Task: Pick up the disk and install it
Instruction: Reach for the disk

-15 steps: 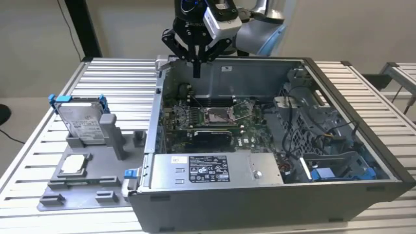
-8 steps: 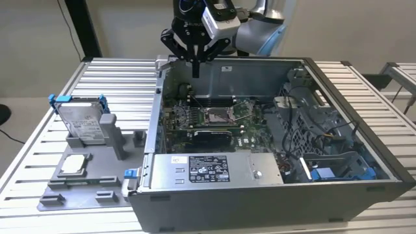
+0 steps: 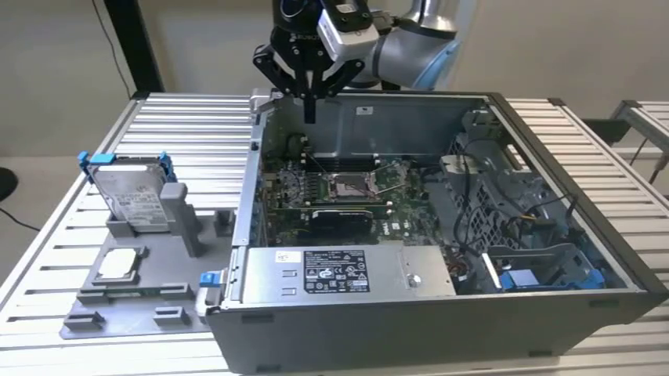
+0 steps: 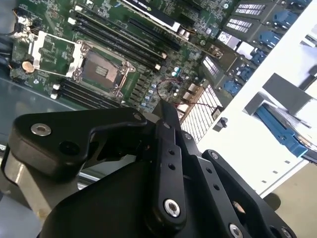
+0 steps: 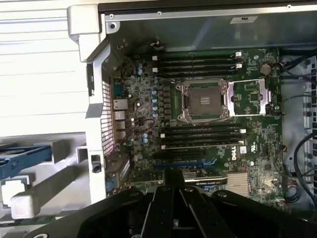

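Ribbed aluminium slats formed the desk [image 3: 178, 117], and in the exterior view an open computer case [image 3: 439, 321] took up most of it. On the exterior view's left a grey fixture [image 3: 136, 294] carried the disk [image 3: 134, 196] standing on edge and leaning a little, with its blue bracket [image 3: 103, 159] showing at the upper corners. The gripper [image 3: 310, 116] hung above the case's back wall with its fingers pressed together and nothing between them. The disk was well apart from it, lower and off to the exterior view's left, outside the case.

Judged from its look, the disk was stiff metal, fairly heavy for its bulk, smooth on its faces and easily harmed by a knock. The free upper part, gripped across the bracket's side rails, seemed a safer hold than the labelled face.

In the second wrist view the gripper [image 4: 166, 111] pointed down at the motherboard [image 4: 148, 54], near its empty processor socket [image 4: 101, 69], with its fingertips meeting. Beyond the case wall a blue strip [image 4: 280, 128] lay beside a grey post [image 4: 292, 94]. It was probably the bracket seen edge-on, though I could not be sure.

In the first wrist view the gripper [image 5: 172, 176] was again closed and empty over the board, the socket [image 5: 205, 101] ahead of it. A blue piece [image 5: 25, 156] outside the case wall likely belonged to the disk, far from the fingertips.
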`<state>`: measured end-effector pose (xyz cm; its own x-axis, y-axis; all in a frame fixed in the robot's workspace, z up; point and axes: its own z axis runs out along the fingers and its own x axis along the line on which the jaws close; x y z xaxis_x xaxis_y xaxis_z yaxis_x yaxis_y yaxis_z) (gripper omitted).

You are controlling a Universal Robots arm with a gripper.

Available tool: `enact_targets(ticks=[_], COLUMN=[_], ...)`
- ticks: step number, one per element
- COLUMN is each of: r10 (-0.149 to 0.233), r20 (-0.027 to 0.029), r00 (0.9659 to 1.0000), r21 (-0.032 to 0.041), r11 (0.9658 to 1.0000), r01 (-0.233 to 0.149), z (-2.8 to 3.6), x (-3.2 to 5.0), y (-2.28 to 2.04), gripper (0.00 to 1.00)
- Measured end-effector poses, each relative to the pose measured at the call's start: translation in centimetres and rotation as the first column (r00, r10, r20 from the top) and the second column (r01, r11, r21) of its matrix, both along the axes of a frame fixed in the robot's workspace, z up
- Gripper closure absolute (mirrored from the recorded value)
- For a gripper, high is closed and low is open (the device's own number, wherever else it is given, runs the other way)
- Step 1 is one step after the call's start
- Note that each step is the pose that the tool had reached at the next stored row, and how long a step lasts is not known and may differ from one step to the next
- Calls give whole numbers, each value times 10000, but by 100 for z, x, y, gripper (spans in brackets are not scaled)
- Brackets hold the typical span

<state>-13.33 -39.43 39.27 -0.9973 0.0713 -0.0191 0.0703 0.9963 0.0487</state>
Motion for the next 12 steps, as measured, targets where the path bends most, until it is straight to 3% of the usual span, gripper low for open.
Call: enact_targets(ticks=[12], r10=[1], r20=[1], r00=[10000], r21=[1], r11=[10000], r01=[-1], z=[-1], x=[-210], y=[58], gripper=[100])
